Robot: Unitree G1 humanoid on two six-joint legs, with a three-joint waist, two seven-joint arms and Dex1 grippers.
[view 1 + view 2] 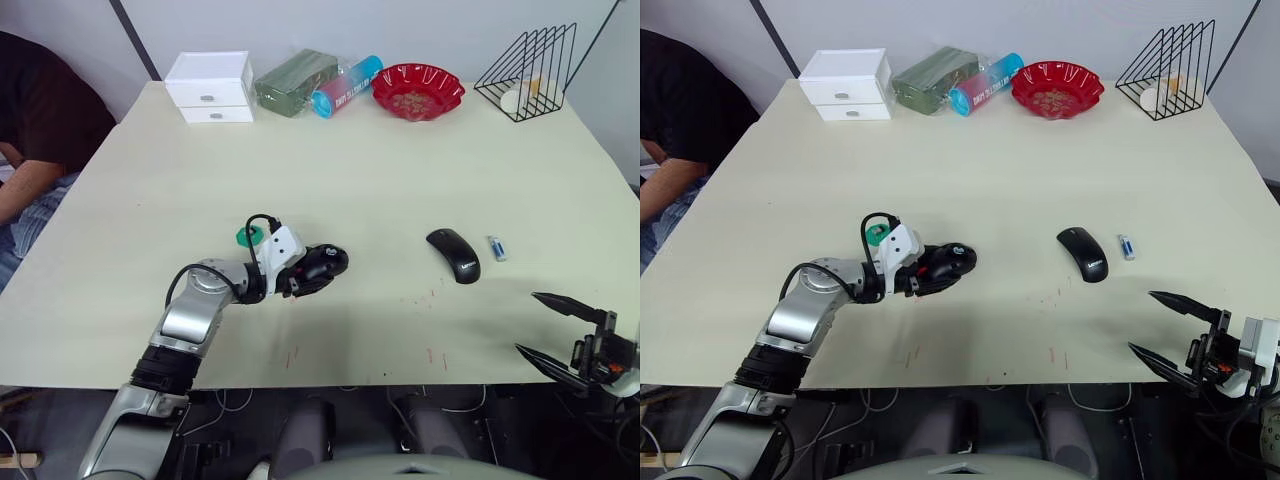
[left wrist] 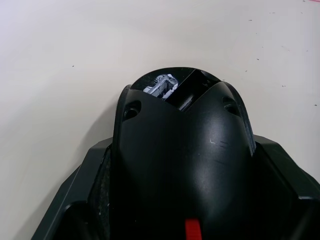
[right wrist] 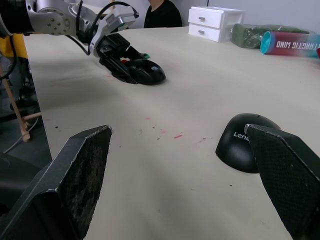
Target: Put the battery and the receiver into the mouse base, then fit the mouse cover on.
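From the head camera, the left gripper (image 1: 312,270) has its black fingers closed around the oval mouse base (image 1: 325,264) near the middle of the matte cream table (image 1: 380,180). The right gripper (image 1: 552,324) hangs wide open and empty at the near right edge. The glossy curved mouse cover (image 1: 454,254) lies just beside the small cylindrical battery (image 1: 496,248).

In the left wrist view, the base (image 2: 182,150) is smooth black plastic with a red patch.

In the right wrist view, the textured pads (image 3: 75,185) spread apart, the cover (image 3: 245,142) lying between them.

Mouse base (image 2: 182,165) interior mostly hidden – battery (image 1: 496,248) too small for detail.
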